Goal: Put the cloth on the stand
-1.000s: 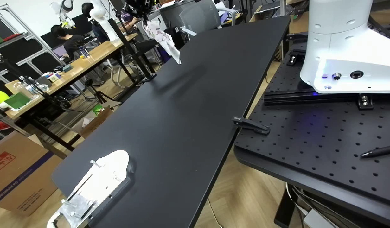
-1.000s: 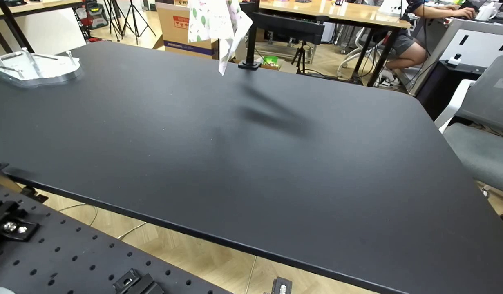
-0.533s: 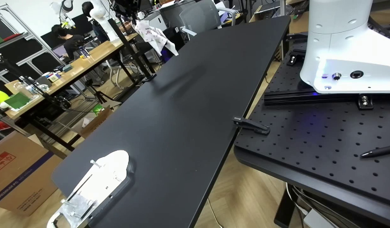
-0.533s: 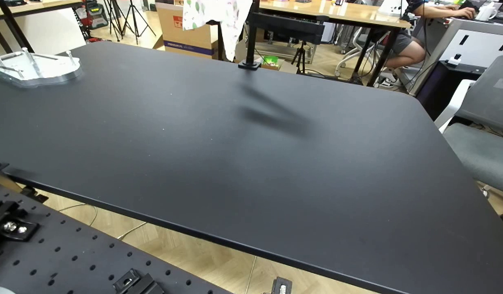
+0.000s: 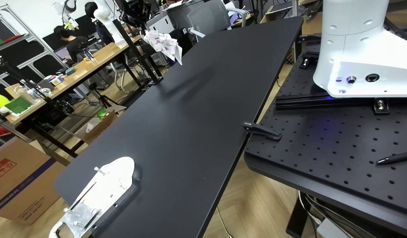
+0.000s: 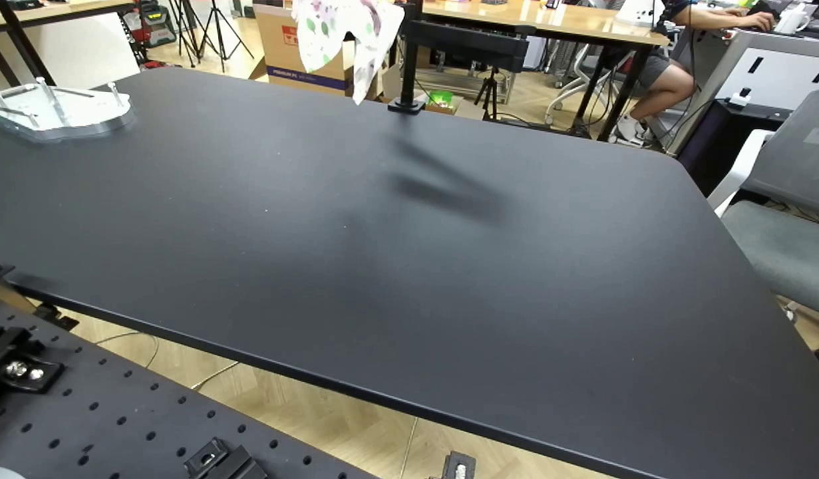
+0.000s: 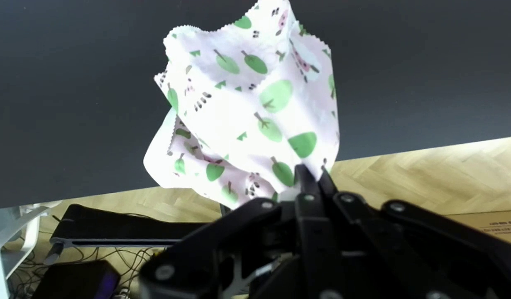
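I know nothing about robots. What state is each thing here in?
Claw: shut on the cloth.
Cloth: rumpled, hanging from the claw.
Black stand: upright; whether the cloth touches it, unclear.
Pegged white board: resting on the table.
Pen: lying on the perforated plate.
Person: seated.

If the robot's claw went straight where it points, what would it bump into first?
Past the cloth it holds, the gripper would probably meet the black tabletop first, though the depth is unclear.
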`<act>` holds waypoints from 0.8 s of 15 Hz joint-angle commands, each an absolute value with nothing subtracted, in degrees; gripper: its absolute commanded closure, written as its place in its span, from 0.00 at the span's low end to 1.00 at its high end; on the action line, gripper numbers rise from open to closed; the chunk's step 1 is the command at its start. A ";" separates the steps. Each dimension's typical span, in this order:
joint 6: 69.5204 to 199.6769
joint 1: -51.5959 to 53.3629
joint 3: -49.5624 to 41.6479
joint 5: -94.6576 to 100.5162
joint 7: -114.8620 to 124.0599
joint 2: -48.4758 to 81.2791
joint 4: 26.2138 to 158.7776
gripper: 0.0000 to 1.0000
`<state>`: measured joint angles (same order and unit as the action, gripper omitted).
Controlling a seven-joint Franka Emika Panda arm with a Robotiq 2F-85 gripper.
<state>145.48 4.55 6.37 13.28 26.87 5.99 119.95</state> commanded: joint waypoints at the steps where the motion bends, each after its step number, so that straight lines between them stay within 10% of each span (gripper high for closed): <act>1: 145.28 5.43 5.06 11.00 24.99 7.53 118.93 0.99; 12: 144.81 5.72 4.40 8.98 22.66 7.91 118.43 0.17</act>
